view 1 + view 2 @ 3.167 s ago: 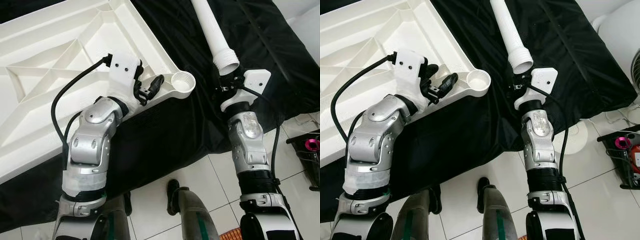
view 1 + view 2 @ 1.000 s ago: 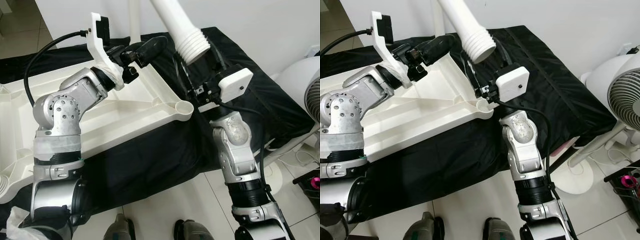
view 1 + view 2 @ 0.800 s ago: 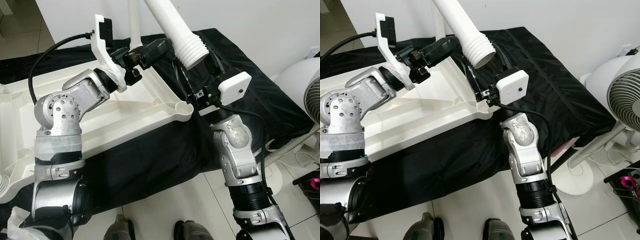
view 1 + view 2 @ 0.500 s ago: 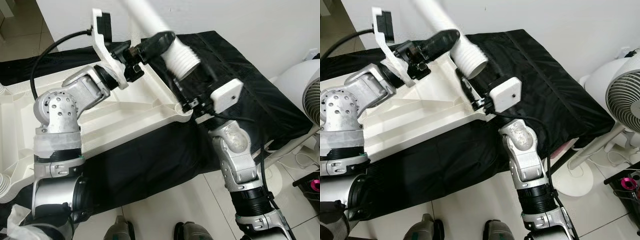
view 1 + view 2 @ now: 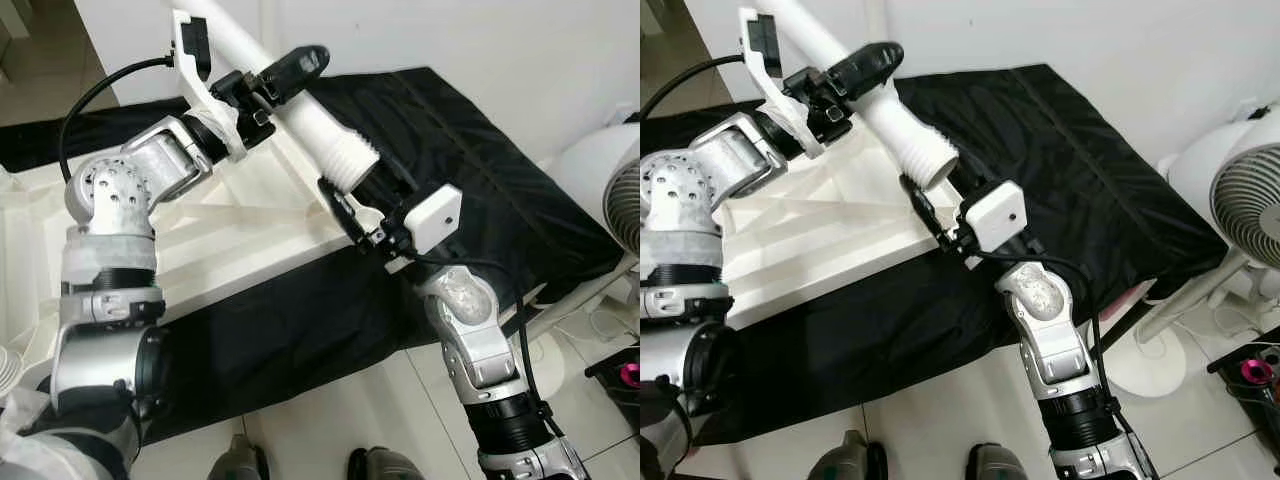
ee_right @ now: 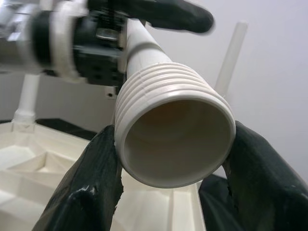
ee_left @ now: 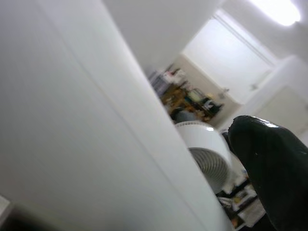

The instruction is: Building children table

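Mid-step on the kids' table build. I've got the white table leg point(image 5: 300, 115) up in the air, tilted, threaded end pointing down toward the corner of the upturned tabletop point(image 5: 230, 235), which lies on the black cloth point(image 5: 470, 170) over the bench.

Left claw point(image 5: 285, 72) is open at the leg's shaft, well up from the threads. Right claw point(image 6: 166, 159) sits at the threaded end; in the right wrist view its two fingers point(image 6: 94, 192) flank the ribbed collar, one each side. Whether they actually pinch it or just cradle it, I can't tell.

Pose-wise: left arm is raised high with the elbow bent and the wrist cocked over, so the claw reaches across the leg. Right arm comes up from below, forearm near upright, wrist camera looking straight into the open mouth of the leg.

How I'd do this bit well: bring the leg closer to upright before it meets the corner socket, otherwise the threads will probably cross. Let the right claw steer the tip and the left just carry the weight. Go slow, the fan point(image 5: 1250, 215) off to the right is close enough to care about.
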Controlling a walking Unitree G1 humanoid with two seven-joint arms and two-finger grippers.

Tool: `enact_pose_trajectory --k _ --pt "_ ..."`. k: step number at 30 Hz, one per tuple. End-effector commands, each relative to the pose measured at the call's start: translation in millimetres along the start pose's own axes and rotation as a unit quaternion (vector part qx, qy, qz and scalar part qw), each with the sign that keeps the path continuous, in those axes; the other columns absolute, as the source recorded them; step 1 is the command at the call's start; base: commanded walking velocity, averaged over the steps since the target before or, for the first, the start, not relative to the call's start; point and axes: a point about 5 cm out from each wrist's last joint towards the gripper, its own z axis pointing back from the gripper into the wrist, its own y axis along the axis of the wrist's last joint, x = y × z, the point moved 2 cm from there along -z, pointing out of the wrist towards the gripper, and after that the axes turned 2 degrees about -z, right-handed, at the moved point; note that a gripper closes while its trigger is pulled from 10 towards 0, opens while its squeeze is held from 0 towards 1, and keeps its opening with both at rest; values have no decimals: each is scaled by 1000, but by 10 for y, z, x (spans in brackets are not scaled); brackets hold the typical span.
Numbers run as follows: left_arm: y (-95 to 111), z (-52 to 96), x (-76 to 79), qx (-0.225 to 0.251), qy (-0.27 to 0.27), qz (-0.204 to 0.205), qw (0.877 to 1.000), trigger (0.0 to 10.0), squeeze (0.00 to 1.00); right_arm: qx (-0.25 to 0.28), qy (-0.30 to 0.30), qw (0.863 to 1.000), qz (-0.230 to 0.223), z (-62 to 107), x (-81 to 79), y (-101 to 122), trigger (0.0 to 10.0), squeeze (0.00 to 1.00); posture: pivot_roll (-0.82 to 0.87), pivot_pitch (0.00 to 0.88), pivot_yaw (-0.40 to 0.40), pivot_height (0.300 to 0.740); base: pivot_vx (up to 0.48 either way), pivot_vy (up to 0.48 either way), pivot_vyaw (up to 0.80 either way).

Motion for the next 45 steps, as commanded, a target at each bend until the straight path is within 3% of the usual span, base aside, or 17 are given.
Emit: enact_pose_trajectory --k 1,2,5,13,14,29,30,34,35,38,42,43,44,45 --pt "93 -17 -21 1 -10 -6 1000 10000 0 -9 8 1000 5 27 -27 -28 10000 0 -104 67 49 740 0 0 0" --pt "149 -45 -133 -3 30 -2 1000 10000 0 -17 8 1000 8 49 -25 -62 10000 0 -100 68 49 740 0 0 0" --pt "232 -71 -265 -12 78 1 997 10000 0 -24 10 1000 12 70 -25 -96 10000 0 -100 68 49 740 0 0 0" --pt "345 -54 -312 0 87 17 996 10000 0 -28 11 999 18 82 -26 -107 10000 0 -112 72 60 740 0 0 0" --pt "340 -52 -294 1 78 29 997 0 0 -31 11 999 19 92 -28 -114 10000 0 -113 73 61 740 0 0 0" --pt "414 -63 -280 19 51 88 995 0 0 -36 -5 999 1 116 -9 -152 10000 0 -99 79 46 740 0 0 0" --pt "430 -55 -290 22 59 96 993 0 0 -37 -14 999 -13 123 10 -166 10000 1000 -100 80 45 740 0 0 0" --pt "438 -41 -324 23 83 105 991 0 0 -38 -33 998 -30 139 52 -180 10000 1000 -98 81 43 740 0 0 0" --pt "436 -29 -374 23 109 114 987 10000 0 -35 -59 997 -44 159 108 -186 10000 1000 -97 84 42 740 0 0 0" --pt "450 -2 -453 35 137 134 981 10000 0 -32 -105 992 -70 204 210 -202 10000 1000 -96 87 40 740 0 0 0" --pt "469 6 -467 39 146 117 982 10000 0 -38 -117 990 -69 229 241 -222 10000 1000 -93 92 38 740 0 0 0" --pt "478 7 -466 40 146 107 983 10000 0 -43 -127 988 -72 245 262 -238 10000 678 -94 92 36 740 0 0 0" --pt "490 10 -469 42 147 91 984 10000 0 -50 -140 986 -76 261 290 -260 10000 8 -94 92 36 740 0 0 0" --pt "490 10 -469 42 147 91 984 10000 0 -50 -140 986 -76 261 290 -260 10000 8 -94 92 36 740 0 0 0"
